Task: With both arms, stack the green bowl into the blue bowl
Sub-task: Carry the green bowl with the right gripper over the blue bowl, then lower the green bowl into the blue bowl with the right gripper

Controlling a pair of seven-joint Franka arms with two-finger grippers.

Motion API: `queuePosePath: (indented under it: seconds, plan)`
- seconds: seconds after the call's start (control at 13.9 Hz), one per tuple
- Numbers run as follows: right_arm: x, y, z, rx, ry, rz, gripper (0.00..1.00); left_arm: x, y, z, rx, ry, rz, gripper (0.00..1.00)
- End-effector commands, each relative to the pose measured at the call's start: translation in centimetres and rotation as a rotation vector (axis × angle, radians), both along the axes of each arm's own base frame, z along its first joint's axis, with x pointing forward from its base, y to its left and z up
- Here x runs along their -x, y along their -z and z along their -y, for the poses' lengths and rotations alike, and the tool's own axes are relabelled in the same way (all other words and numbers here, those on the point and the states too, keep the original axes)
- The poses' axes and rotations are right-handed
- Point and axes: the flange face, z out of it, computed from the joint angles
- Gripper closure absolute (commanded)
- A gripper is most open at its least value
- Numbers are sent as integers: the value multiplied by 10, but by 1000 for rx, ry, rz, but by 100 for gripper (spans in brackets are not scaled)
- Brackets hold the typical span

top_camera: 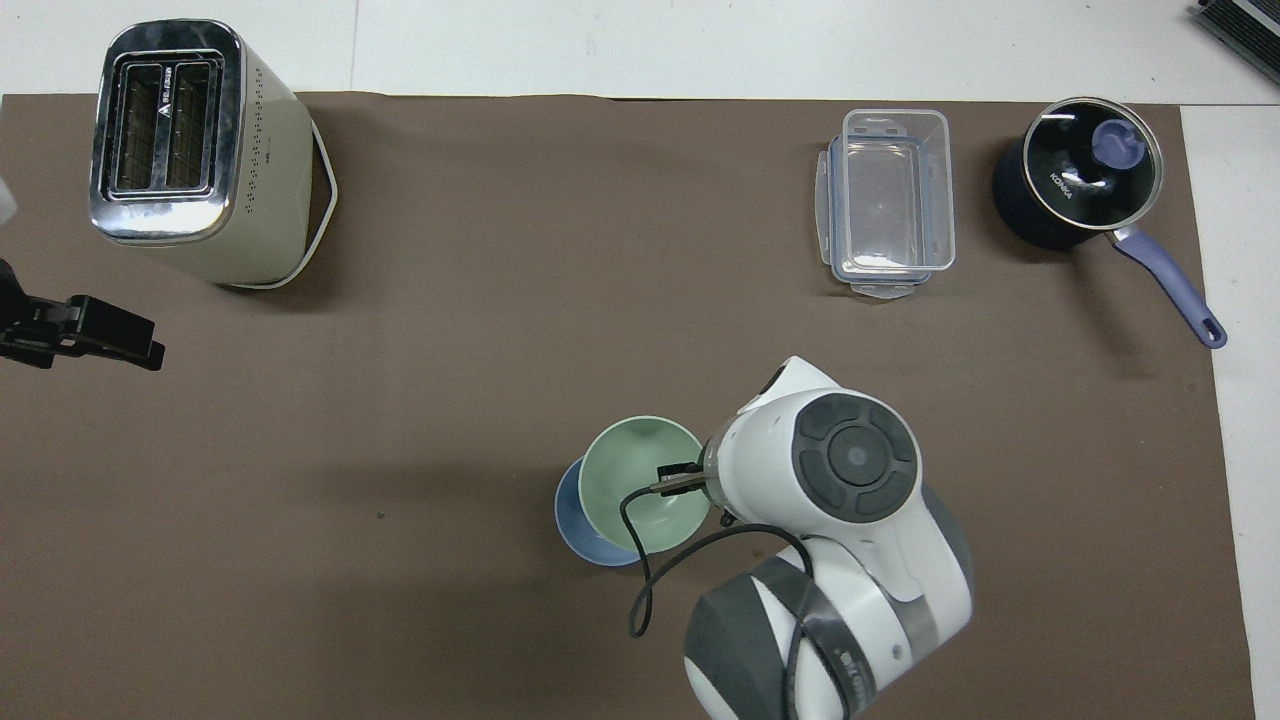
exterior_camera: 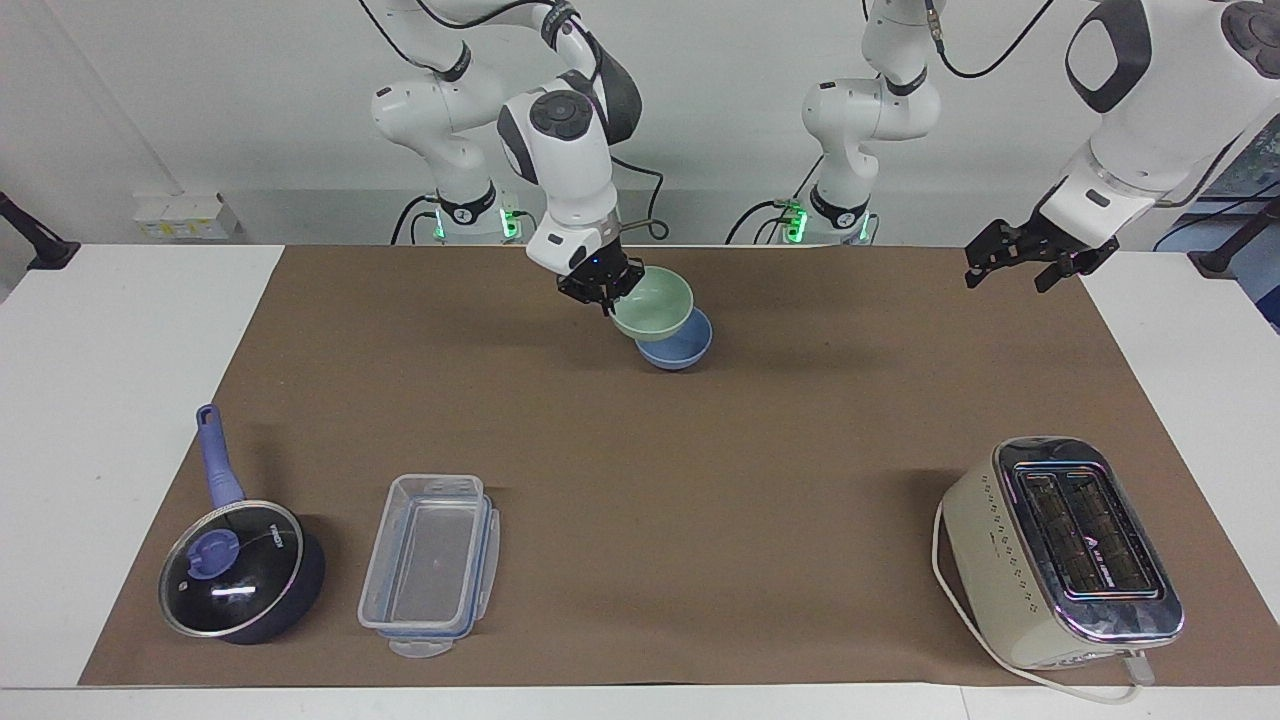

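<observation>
My right gripper (exterior_camera: 603, 285) is shut on the rim of the pale green bowl (exterior_camera: 655, 303) and holds it just over the blue bowl (exterior_camera: 685, 350). The green bowl is a little off-centre toward the right arm's end and covers part of the blue bowl's rim. I cannot tell if the two bowls touch. In the overhead view the green bowl (top_camera: 635, 475) hides most of the blue bowl (top_camera: 573, 520), with the right gripper (top_camera: 680, 480) at the green bowl's rim. My left gripper (exterior_camera: 1008, 278) waits open and empty over the mat's corner at the left arm's end, and shows in the overhead view (top_camera: 95, 335).
A cream toaster (exterior_camera: 1060, 550) stands far from the robots at the left arm's end. A clear plastic container (exterior_camera: 430, 565) and a dark lidded pan with a blue handle (exterior_camera: 240, 570) stand far from the robots at the right arm's end. A brown mat (exterior_camera: 760, 460) covers the table.
</observation>
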Motion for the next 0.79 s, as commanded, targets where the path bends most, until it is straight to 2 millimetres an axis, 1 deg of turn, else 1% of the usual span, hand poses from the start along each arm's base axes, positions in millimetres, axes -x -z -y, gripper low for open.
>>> queuePosePath:
  seconds: [0.0, 0.07, 0.14, 0.36, 0.72]
  plan:
    - [2, 27, -17, -13, 21, -3, 100, 1, -2, -2, -15, -10, -11, 0]
    - [-2, 40, -19, -13, 16, -4, 100, 1, -2, -2, -15, -10, -11, 0]
    - [-4, 47, -21, -16, 21, -1, 100, 1, -2, -2, -15, -10, -11, 0]
    - [2, 61, -20, 1, 17, -26, 100, 1, -2, -2, -15, -10, -11, 0]
    - [9, 66, -24, 14, 40, -51, 100, 1, -2, -2, -15, -10, -11, 0]
